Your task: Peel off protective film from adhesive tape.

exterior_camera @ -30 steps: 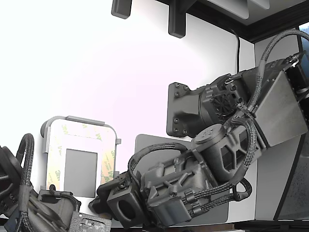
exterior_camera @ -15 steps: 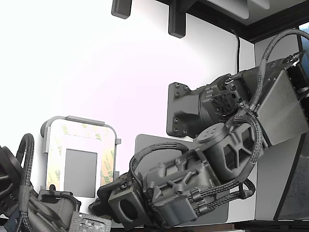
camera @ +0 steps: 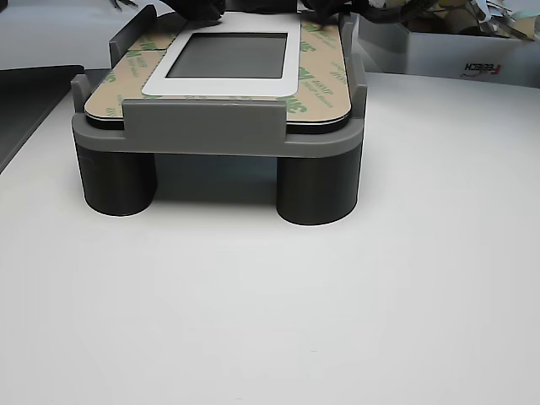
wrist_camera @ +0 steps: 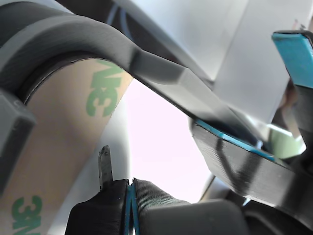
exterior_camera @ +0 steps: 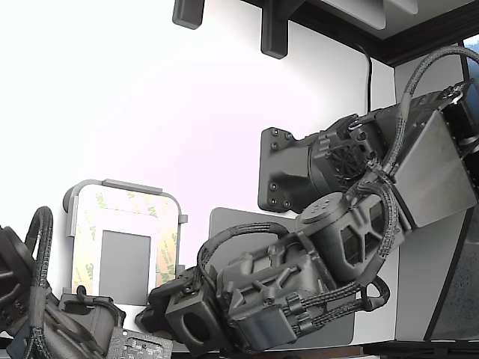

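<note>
The light-grey tray (exterior_camera: 123,185) carries the adhesive tape as a border around a grey window (exterior_camera: 125,265). The peach protective film (exterior_camera: 166,254) with green 3M logos lies flat on that border. My gripper (exterior_camera: 153,308) sits low at the tray's corner nearest the arm, at the exterior view's right. In the wrist view the film (wrist_camera: 63,147) curves along under the tray rim (wrist_camera: 73,39). My gripper (wrist_camera: 131,196) shows its blue-lined fingertips pressed together just beside the film, with nothing visible between them. The other view shows the film (camera: 316,72) flat around the window (camera: 232,55) on the tray (camera: 202,126).
A large grey mat (exterior_camera: 228,223) lies behind my arm. A second arm (exterior_camera: 45,318) rests at the exterior view's lower left. A black mount (exterior_camera: 284,172) stands on the white surface. The tray stands on two dark cylinders (camera: 316,190), with a box (camera: 456,51) behind it.
My wrist and forearm shifted slightly to the exterior view's right half a second ago and are back where they were a second ago. The film and tray look unchanged.
</note>
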### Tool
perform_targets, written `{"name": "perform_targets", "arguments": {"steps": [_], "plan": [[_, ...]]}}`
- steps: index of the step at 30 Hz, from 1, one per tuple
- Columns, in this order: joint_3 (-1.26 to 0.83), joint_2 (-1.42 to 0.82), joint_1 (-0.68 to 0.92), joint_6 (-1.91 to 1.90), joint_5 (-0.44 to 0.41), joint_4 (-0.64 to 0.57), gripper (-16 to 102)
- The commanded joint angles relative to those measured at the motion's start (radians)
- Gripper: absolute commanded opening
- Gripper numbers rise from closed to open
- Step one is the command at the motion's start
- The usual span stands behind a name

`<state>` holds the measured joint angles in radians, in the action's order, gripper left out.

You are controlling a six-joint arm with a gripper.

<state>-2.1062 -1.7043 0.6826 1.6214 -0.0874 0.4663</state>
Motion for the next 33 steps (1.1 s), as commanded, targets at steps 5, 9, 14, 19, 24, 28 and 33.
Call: {"name": "perform_targets", "arguments": {"steps": [5, 9, 14, 19, 24, 28, 33], "plan": [[0.025, -0.018, -0.017, 0.005, -0.003, -0.005, -11], [0.023, -0.018, -0.017, 0.002, -0.002, -0.008, -11], [0.015, -0.026, -0.012, -0.006, -0.002, -0.005, -11], [0.012, -0.028, -0.011, -0.009, 0.0, -0.005, -11], [0.021, -0.028, -0.008, -0.014, 0.0, 0.002, -11], [0.038, -0.014, -0.008, -0.015, -0.003, 0.003, -11], [0.052, 0.006, -0.015, -0.006, 0.0, 0.002, -11]]}}
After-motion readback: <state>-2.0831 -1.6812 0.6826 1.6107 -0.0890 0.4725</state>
